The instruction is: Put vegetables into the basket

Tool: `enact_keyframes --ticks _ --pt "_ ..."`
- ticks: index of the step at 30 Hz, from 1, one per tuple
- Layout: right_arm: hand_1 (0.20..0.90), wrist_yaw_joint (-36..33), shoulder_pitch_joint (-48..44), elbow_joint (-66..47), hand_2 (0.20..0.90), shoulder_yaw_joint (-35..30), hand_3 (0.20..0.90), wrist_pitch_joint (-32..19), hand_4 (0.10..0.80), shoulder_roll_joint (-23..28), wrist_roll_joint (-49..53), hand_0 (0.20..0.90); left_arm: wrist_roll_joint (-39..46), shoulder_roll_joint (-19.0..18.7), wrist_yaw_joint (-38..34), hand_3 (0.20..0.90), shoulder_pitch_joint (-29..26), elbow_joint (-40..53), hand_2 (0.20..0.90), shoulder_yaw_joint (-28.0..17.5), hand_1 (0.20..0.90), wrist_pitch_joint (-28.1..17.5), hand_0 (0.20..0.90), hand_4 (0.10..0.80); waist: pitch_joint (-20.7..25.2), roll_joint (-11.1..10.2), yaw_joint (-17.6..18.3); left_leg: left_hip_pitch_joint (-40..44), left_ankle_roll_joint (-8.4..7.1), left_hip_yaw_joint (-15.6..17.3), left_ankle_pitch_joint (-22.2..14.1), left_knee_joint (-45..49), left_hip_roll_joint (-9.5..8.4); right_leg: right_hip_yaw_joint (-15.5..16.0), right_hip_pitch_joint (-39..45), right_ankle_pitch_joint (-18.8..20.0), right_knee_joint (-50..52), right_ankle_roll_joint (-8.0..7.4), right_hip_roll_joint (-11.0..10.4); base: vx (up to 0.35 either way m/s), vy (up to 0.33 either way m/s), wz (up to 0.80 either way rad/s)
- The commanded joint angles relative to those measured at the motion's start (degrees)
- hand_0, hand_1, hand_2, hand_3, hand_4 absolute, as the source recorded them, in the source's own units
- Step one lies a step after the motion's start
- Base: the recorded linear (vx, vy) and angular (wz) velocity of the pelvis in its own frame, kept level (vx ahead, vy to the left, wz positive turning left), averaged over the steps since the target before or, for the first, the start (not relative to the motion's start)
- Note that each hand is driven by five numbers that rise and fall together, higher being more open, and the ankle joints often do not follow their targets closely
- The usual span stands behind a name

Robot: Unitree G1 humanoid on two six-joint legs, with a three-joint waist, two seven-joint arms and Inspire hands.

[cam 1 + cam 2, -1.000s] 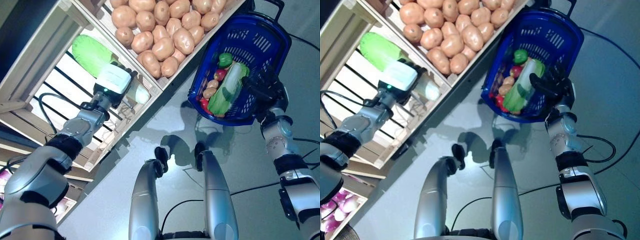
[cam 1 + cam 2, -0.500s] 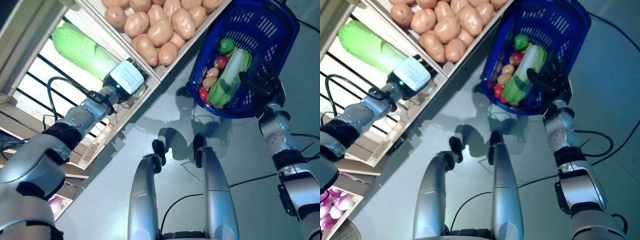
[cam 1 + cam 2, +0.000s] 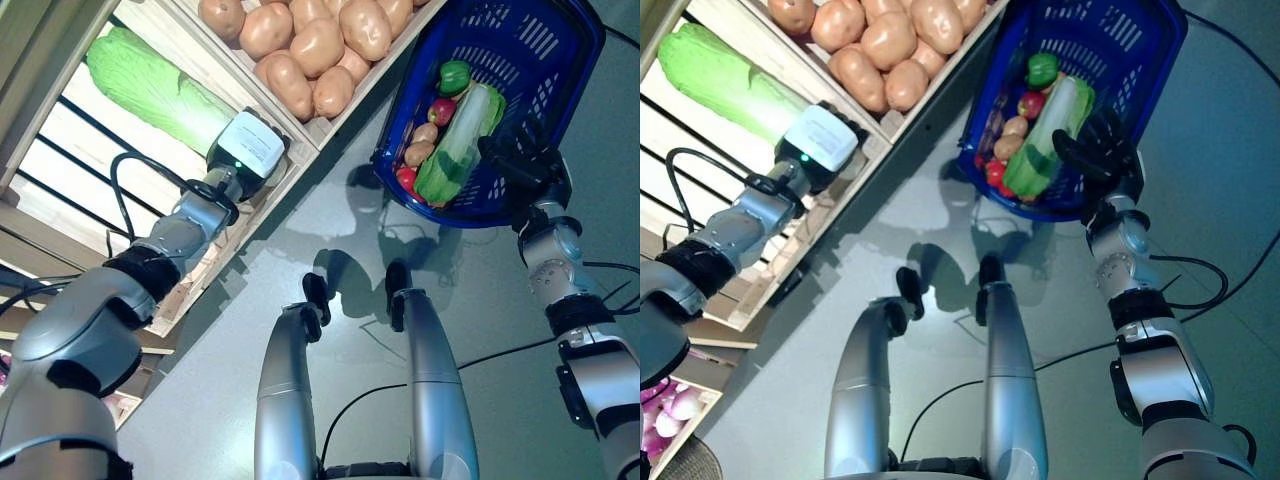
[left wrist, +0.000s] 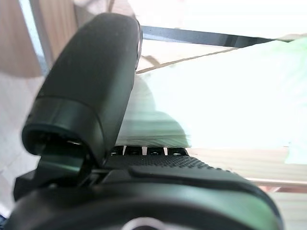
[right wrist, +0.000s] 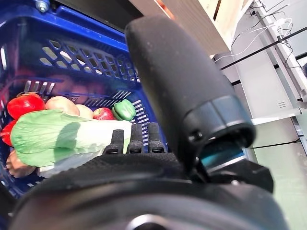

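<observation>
We see the long pale-green napa cabbage lying in the slatted wooden crate, the left hand at its white stem end. In the left wrist view the thumb stands up against the stem and the fingers sit by it, spread open: left hand not yet clasping the cabbage, cabbage not lifted out of the crate as far as we can tell.

Next crate over: a wooden bin of brown potatoes, just beside the cabbage crate, sharing a wooden divider.

The blue plastic shopping basket hangs off the right hand, fingers hooked over its near rim, but right hand is open, not closed on the basket. Inside it: a second green-and-white leafy cabbage lying lengthwise, a green bell pepper, red tomatoes, a red apple and a few small potatoes, all touching in one pile.

Basket is near the potato bin's corner, well apart from the crate cabbage. Grey floor below.
</observation>
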State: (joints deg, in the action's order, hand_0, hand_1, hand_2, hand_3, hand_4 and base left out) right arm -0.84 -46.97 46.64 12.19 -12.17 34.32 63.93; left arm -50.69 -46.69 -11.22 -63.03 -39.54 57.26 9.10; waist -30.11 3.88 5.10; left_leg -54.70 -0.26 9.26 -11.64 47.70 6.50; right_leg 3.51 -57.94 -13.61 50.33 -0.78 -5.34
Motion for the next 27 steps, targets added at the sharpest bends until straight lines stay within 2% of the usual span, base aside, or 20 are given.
enact_keyframes --ticks 1,9,13,17,21,24,25,27 --pt "0.9 2.4 -1.3 -8.2 0.9 -2.3 0.9 -3.9 0.8 3.0 1.8 0.9 5.3 -4.7 2.1 0.3 0.0 -13.1 0.3 -8.3 0.3 10.4 0.3 0.4 0.3 -0.7 0.5 3.2 1.4 2.7 -2.7 -3.2 -3.03 2.5 4.1 4.1 -6.6 -0.44 0.2 0.0 0.0 0.0" --pt "0.9 3.8 0.0 -8.0 0.9 -3.3 0.9 -3.8 0.8 2.3 2.1 0.9 6.1 -4.9 -0.4 0.3 2.0 -12.3 0.3 -10.4 0.3 4.9 0.3 0.4 0.3 -1.1 0.5 9.3 0.91 2.9 -2.5 -5.7 -2.95 2.7 10.0 3.8 -8.9 -0.39 0.3 -0.001 0.005 -0.02" --pt "0.9 5.3 2.0 -8.4 0.9 -3.8 0.9 -3.8 0.8 2.3 2.1 0.9 4.3 -6.4 -2.0 0.3 3.1 -10.4 0.3 -10.5 0.3 0.6 0.3 0.4 0.3 -1.6 0.4 15.1 0.74 2.6 -2.4 -7.4 -3.02 2.9 16.1 3.3 -10.8 -0.28 0.5 0.01 0.0 0.06" --pt "0.9 6.8 3.8 -9.0 0.9 -3.7 0.9 -3.8 0.8 2.3 1.4 0.9 7.9 -7.4 -4.4 0.3 4.1 -9.0 0.3 -11.1 0.3 -2.1 0.3 0.4 0.3 -2.2 0.3 20.9 0.58 2.2 -2.6 -8.5 -3.15 3.7 22.1 2.4 -11.7 0.03 0.0 0.012 0.011 0.07" --pt "0.9 6.5 6.5 -11.2 0.9 -3.9 0.9 -4.6 0.8 0.9 -1.9 0.9 17.4 -7.4 -8.2 0.3 6.8 -6.0 0.3 -15.3 0.3 -6.2 0.3 0.4 1.8 -2.9 -0.2 27.6 0.59 2.1 -3.3 -9.8 -3.27 5.2 29.1 1.0 -12.4 0.38 -1.4 0.05 0.017 0.04" --pt "0.9 2.6 8.6 -13.2 0.9 -3.9 0.9 -5.5 0.8 -1.3 -8.3 0.9 31.7 -5.4 -9.8 0.3 11.3 -3.8 0.3 -23.3 0.3 -11.0 0.3 0.4 4.9 -3.6 -0.9 32.5 0.76 2.0 -3.9 -10.6 -3.41 6.2 34.4 -0.5 -12.8 0.95 -2.2 0.072 0.009 0.09" --pt "0.9 2.4 8.8 -13.5 0.9 -3.7 0.9 -5.5 0.8 -1.5 -8.8 0.9 33.1 -5.2 -10.1 0.3 11.9 -3.5 0.3 -24.2 0.3 -11.7 0.3 0.4 5.1 -3.6 -0.8 32.9 0.76 2.0 -4.0 -10.7 -3.46 6.3 34.9 -0.6 -12.9 0.97 -2.3 0.064 0.0 0.01" --pt "0.9 1.5 10.3 -16.6 0.9 -3.1 0.9 -7.1 0.8 -3.1 -12.4 0.9 39.8 -3.3 -8.6 0.3 15.3 -0.9 0.3 -29.1 0.3 -14.8 0.3 0.4 6.9 -3.9 -1.1 35.3 0.89 1.6 -4.6 -11.1 -3.53 6.6 37.8 -1.4 -13.4 1.36 -2.3 0.06 -0.005 0.03"
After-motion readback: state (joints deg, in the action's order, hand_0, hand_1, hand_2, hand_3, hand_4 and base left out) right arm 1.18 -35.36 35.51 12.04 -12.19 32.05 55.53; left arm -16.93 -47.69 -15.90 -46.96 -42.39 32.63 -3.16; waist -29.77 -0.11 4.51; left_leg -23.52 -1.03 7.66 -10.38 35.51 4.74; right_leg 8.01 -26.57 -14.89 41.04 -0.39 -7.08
